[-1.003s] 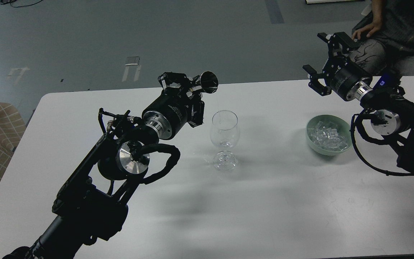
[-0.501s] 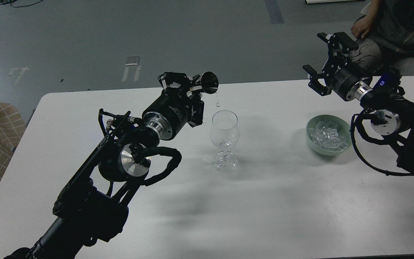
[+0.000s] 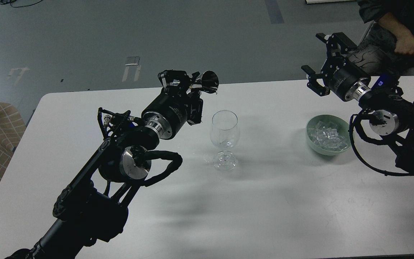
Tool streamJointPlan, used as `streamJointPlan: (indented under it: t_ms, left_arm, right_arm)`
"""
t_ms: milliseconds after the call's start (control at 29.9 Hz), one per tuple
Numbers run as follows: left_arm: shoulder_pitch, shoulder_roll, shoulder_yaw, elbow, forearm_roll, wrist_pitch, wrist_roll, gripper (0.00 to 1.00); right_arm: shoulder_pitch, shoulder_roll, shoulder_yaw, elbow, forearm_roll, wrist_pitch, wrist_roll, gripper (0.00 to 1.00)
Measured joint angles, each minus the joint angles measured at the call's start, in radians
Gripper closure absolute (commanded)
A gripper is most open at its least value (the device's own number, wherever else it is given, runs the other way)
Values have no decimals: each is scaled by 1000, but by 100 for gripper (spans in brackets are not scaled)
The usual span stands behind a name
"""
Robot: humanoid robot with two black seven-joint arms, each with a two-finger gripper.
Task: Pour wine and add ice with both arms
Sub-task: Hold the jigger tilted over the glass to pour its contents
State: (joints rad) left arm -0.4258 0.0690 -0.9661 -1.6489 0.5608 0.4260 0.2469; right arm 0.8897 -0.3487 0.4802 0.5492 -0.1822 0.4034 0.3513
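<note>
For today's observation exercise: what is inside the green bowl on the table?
The green bowl holds a heap of clear ice cubes. Whatever lies beneath the heap, meltwater included, cannot be seen.

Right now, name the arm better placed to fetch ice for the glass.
Right. The right gripper hangs open and empty just behind the green bowl of ice. The left gripper is shut on a dark cup, tipped above the wine glass.

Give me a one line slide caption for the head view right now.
Left gripper tips a small dark cup above the wine glass; open right gripper waits beyond the bowl of ice.
</note>
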Motion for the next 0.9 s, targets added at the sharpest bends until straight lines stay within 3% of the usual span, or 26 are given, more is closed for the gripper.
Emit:
streamJointPlan:
  t_ms: [903]
  left_arm:
    - [-7, 1, 54, -3, 119, -14, -22, 92]
  right_arm:
    - [0, 0, 0, -2, 0, 0, 0, 0]
